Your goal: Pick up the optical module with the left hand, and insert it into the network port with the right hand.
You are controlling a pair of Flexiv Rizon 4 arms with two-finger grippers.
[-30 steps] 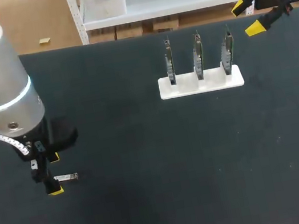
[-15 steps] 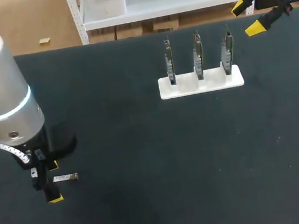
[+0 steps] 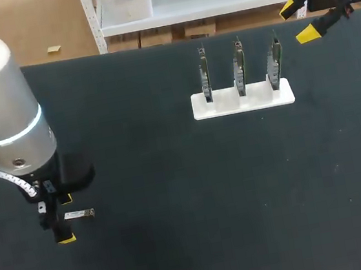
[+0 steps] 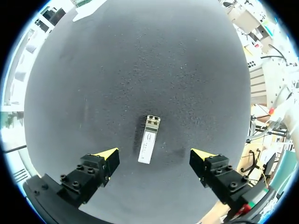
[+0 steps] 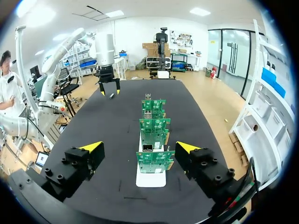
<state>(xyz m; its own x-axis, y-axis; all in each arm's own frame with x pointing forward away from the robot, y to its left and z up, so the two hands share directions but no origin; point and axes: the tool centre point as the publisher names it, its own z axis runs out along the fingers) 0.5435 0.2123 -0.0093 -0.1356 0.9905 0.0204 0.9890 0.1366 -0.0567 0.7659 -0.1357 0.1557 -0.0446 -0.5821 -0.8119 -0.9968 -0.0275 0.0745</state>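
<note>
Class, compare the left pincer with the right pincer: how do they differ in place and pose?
The left pincer points down, straddling the optical module; the right pincer points along the table at the circuit boards. The left pincer is at the table's near left, the right pincer at its far right edge. Both are open.

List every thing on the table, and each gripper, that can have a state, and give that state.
Left gripper: open, one finger on each side of the module, neither touching it.
Module: lying flat on the table, not gripped.
Right gripper: open, empty, near the table's far right corner.
Three circuit boards: upright in the white holder.
</note>
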